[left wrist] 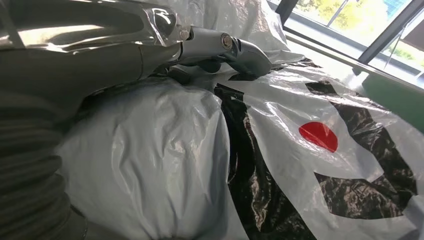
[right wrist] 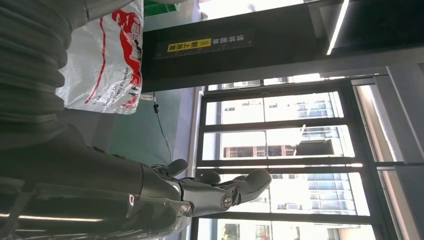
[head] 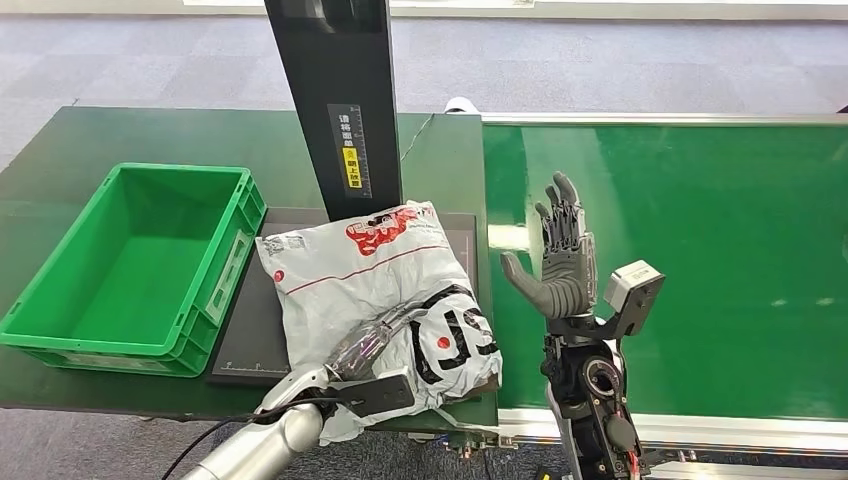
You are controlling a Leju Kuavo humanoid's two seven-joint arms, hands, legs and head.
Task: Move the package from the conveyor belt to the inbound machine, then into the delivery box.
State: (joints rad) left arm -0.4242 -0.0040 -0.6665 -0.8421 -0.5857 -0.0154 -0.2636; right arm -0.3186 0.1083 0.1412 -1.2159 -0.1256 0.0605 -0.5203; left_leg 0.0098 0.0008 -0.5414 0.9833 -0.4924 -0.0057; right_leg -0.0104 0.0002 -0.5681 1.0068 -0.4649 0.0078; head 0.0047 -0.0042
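Green tabletop holds the plastic mailer package (head: 375, 290) on the inbound machine's dark scan plate (head: 245, 345), conveyor belt (head: 700, 230) at right. Left hand (head: 375, 345) rests on it, grip unclear; right hand (head: 560, 265) hovers spread, holding nothing. Next, I judge, comes a firm grasp and a lift left into the green delivery box (head: 135, 265).

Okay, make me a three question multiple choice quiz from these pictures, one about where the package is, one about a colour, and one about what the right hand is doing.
1. Where does the package lie?
A. in the crate
B. on the dark platform under the black post
C. far out on the conveyor belt

2. What colour is the crate?
A. green
B. blue
C. grey

3. What state is the right hand in?
A. holding the package
B. raised with fingers apart, holding nothing
C. pressed flat on the belt

Answers:
1 B: the bag rests on the dark platform below the black post, with the left hand on it.
2 A: its walls are bright green.
3 B: it stands upright over the conveyor belt, empty.
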